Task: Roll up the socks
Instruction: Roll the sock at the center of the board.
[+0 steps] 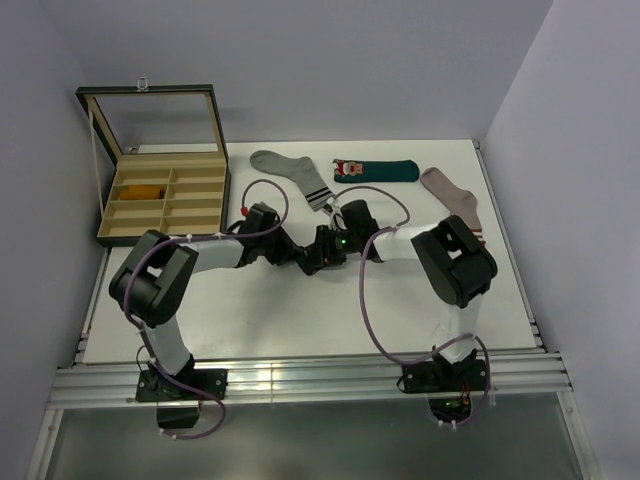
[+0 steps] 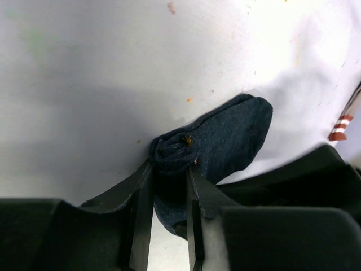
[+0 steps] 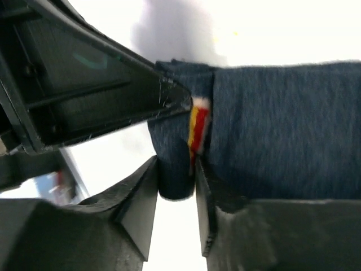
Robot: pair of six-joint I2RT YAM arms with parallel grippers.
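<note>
The navy sock (image 2: 231, 135) lies on the white table, partly rolled at one end. My left gripper (image 2: 169, 166) is shut on the rolled end (image 2: 172, 151). My right gripper (image 3: 176, 169) is shut on the same sock (image 3: 282, 135) at a fold with a red-yellow patch. In the top view both grippers, left (image 1: 318, 252) and right (image 1: 345, 232), meet mid-table and hide this sock. The dark teal sock (image 1: 375, 170) lies flat at the back. The mustard-orange sock (image 1: 140, 190) sits in a compartment of the box.
An open wooden box (image 1: 165, 212) with a raised glass lid stands at the back left. A grey striped sock (image 1: 290, 172) lies left of the teal one. A pinkish-beige sock (image 1: 455, 200) lies at the right; its red-striped cuff (image 2: 341, 127) shows in the left wrist view.
</note>
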